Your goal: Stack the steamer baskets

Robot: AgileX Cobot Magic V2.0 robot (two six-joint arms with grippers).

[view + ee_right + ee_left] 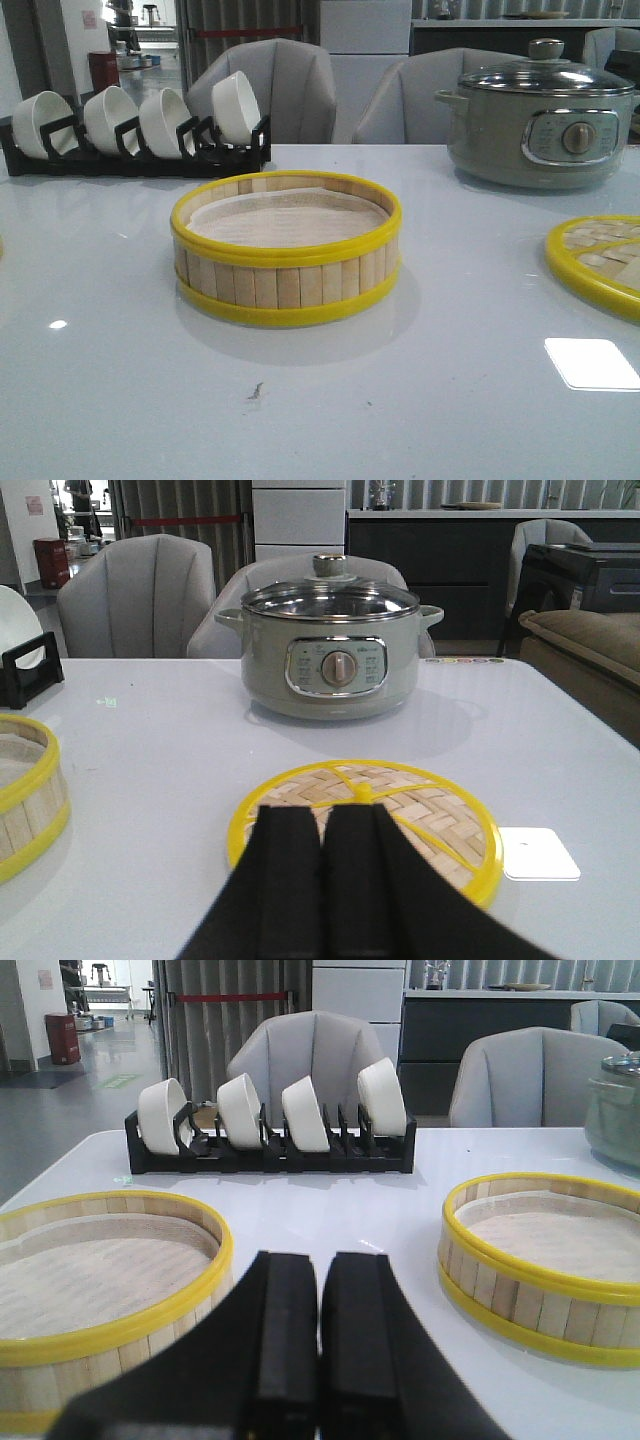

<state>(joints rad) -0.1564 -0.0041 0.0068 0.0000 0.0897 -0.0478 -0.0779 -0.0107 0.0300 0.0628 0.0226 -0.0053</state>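
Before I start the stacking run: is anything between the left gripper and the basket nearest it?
Nothing visible. In the left wrist view the left gripper, shut, sits right beside the near steamer basket, with only bare table toward the second basket. The bowl rack stands well behind.

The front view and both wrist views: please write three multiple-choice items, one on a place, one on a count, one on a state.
1. Where does the flat woven bamboo lid with yellow rim lie?
A. On the white table, in front of the grey electric pot
B. On a basket
C. In the black bowl rack

2. How many white bowls stand in the black rack?
A. Two
B. Four
C. Six

3. How are the two round bamboo-slat steamer baskets with yellow rims?
A. Stacked
B. Apart on the table
C. One tipped over

Key:
1 A: it lies flat before the pot.
2 B: four bowls show.
3 B: one basket and the other basket stand side by side, while the left gripper and right gripper are shut, holding nothing.
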